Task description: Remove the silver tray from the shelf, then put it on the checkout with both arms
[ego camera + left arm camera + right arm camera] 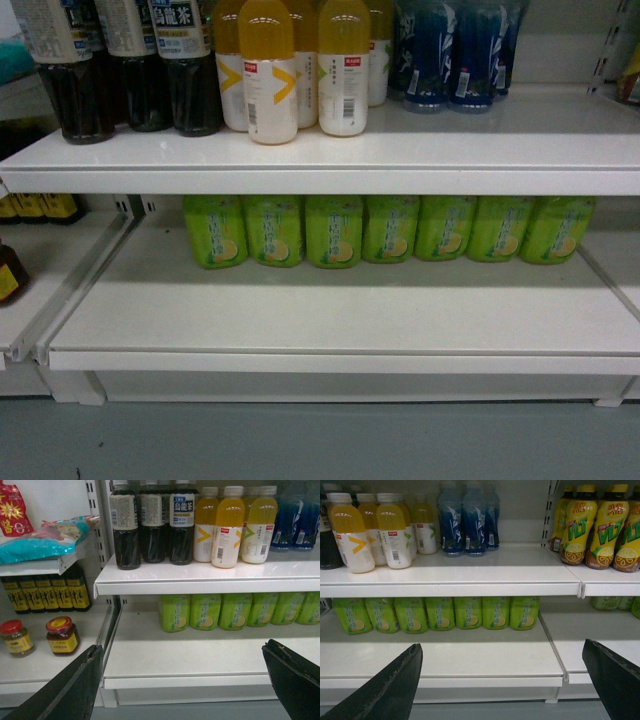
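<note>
Since the whole job hinges on where the silver tray sits relative to the arms, here's the awkward bit: I can't find it in any of the three views. No grey metal anywhere, so which way it lies, how its long side runs, and which arm is nearer can't be told from here.

What does show is the shelf (340, 310), a white board with a thick front lip, facing the robot square-on. A row of green packs (390, 228) stands along its back. The board above (420, 145) carries dark tea bottles (140, 70), orange juice bottles (300, 70) and blue bottles (450, 60).

The left gripper (181, 647) has its jaws spread wide with nothing between them, hanging in front of the lower board and well short of it. The right gripper (501, 645) is the same: wide apart, holding nothing, aimed a bit further right along the same shelving.

The checkout isn't in view either. My guess is the robot needs to look around for the tray before either arm reaches.
</note>
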Controlling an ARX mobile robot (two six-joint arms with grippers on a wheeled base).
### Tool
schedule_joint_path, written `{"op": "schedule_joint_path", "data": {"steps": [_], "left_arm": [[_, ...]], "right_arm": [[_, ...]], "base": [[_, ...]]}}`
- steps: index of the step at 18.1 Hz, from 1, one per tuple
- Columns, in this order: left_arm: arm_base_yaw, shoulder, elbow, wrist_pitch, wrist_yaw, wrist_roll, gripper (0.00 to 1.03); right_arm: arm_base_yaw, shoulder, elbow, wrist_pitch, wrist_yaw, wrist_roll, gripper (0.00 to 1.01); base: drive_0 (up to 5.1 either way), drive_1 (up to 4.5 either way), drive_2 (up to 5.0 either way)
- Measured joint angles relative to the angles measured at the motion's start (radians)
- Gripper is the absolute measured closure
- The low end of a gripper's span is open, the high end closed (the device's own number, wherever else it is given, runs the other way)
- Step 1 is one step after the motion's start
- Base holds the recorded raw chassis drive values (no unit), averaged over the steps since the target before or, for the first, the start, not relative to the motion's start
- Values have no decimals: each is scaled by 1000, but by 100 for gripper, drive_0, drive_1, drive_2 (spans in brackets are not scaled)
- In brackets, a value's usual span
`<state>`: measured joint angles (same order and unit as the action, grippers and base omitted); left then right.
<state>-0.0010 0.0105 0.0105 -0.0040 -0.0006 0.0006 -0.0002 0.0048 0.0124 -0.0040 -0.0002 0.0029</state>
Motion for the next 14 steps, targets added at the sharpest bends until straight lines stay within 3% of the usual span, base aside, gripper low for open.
{"op": "schedule_joint_path", "data": {"steps": [14], "left_arm": [[0, 0, 0, 0, 0, 0, 5]], "right_arm": [[0, 0, 0, 0, 0, 0, 3]], "base": [[0, 0, 0]]}}
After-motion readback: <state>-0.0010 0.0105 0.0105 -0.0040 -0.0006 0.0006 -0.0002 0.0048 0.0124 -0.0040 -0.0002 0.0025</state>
